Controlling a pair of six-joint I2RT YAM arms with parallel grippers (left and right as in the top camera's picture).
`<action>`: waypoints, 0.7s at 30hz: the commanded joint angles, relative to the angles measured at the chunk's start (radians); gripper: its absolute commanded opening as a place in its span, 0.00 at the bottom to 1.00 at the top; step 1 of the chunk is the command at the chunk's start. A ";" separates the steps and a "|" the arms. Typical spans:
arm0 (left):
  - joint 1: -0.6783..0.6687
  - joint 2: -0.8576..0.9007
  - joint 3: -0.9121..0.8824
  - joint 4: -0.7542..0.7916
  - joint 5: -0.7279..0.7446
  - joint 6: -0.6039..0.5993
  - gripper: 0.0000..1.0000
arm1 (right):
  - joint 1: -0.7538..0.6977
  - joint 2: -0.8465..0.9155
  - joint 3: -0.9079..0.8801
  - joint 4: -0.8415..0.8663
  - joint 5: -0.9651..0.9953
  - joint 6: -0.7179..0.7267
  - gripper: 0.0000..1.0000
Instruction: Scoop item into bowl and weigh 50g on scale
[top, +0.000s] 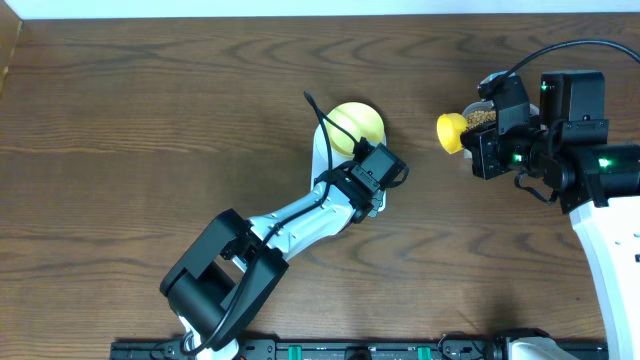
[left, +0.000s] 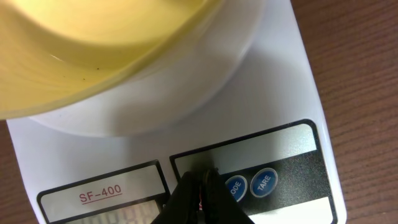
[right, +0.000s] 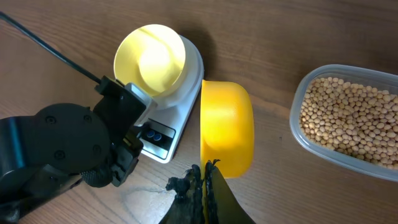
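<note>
The pale-yellow bowl (right: 150, 59) stands empty on the white scale (right: 185, 99), also seen as the bowl (top: 357, 124) from overhead. In the left wrist view my left gripper (left: 202, 179) is shut, its tips down on the scale (left: 280, 81) panel just left of the blue MODE button (left: 235, 187); the bowl (left: 93, 50) fills the top left. My right gripper (right: 204, 171) is shut on the handle of a yellow scoop (right: 227, 127), held right of the scale. The tan beans (right: 348, 115) lie in a clear tub at the right.
The clear tub (top: 480, 116) sits under the right arm, mostly hidden from overhead. The yellow scoop (top: 451, 132) hangs between tub and scale. The left arm (top: 290, 225) stretches across the table's middle from the front edge.
</note>
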 joint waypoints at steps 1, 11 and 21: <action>0.010 0.027 -0.006 -0.007 -0.018 -0.014 0.08 | -0.002 0.006 0.002 -0.002 -0.003 0.000 0.01; 0.010 0.027 -0.006 -0.059 -0.018 -0.013 0.07 | -0.002 0.006 0.002 0.002 -0.002 -0.007 0.01; 0.010 0.027 -0.006 -0.050 -0.017 -0.009 0.07 | -0.002 0.006 0.002 0.001 -0.003 -0.007 0.01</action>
